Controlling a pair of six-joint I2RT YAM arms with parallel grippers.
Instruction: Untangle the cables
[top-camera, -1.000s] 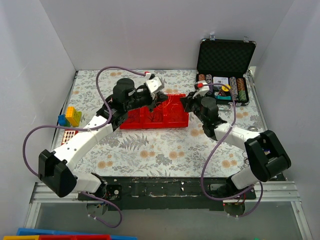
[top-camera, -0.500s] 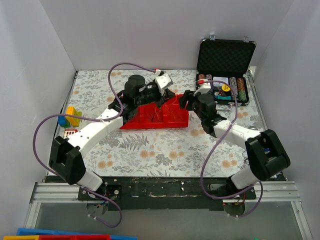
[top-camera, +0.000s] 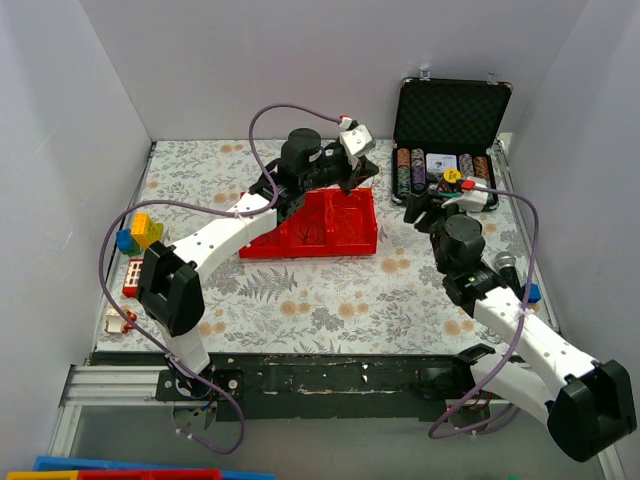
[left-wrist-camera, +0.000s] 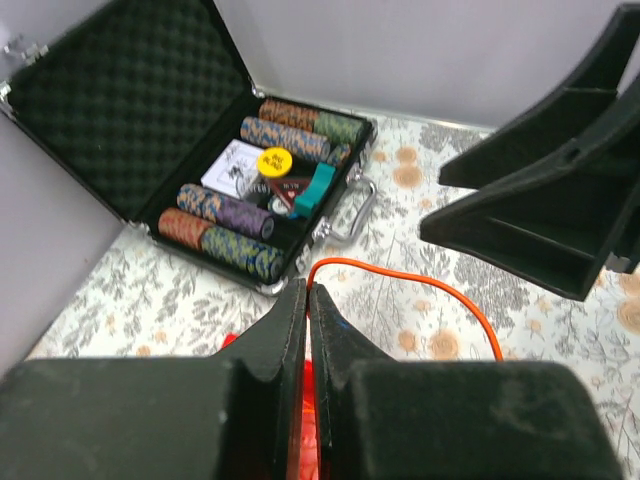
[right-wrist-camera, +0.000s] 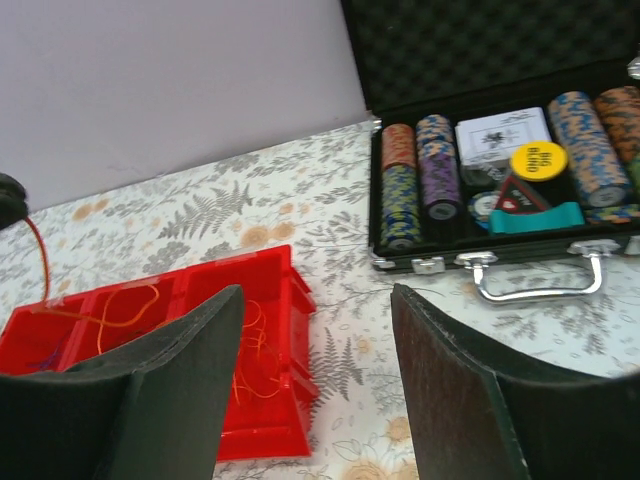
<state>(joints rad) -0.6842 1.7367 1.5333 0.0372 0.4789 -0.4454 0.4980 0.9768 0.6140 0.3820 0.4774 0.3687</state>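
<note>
Spreading wide above the flowered tabletop (top-camera: 300, 295), the right fingers (right-wrist-camera: 190, 380) hold nothing. Just beyond them to the left, the red tray (right-wrist-camera: 262, 440) contains the cables (right-wrist-camera: 248, 352): hair-thin orange loops lying loose across its compartments, with darker strands showing only faintly from above. One orange strand (left-wrist-camera: 445, 292) runs up from the tray to the left fingers (left-wrist-camera: 285, 335), which are pressed together on it; its end between them is hidden. At the far right, an open black case (top-camera: 452, 118) holds rows of poker chips (right-wrist-camera: 400, 200), a card deck (right-wrist-camera: 500, 135) and a yellow disc (right-wrist-camera: 538, 160).
</note>
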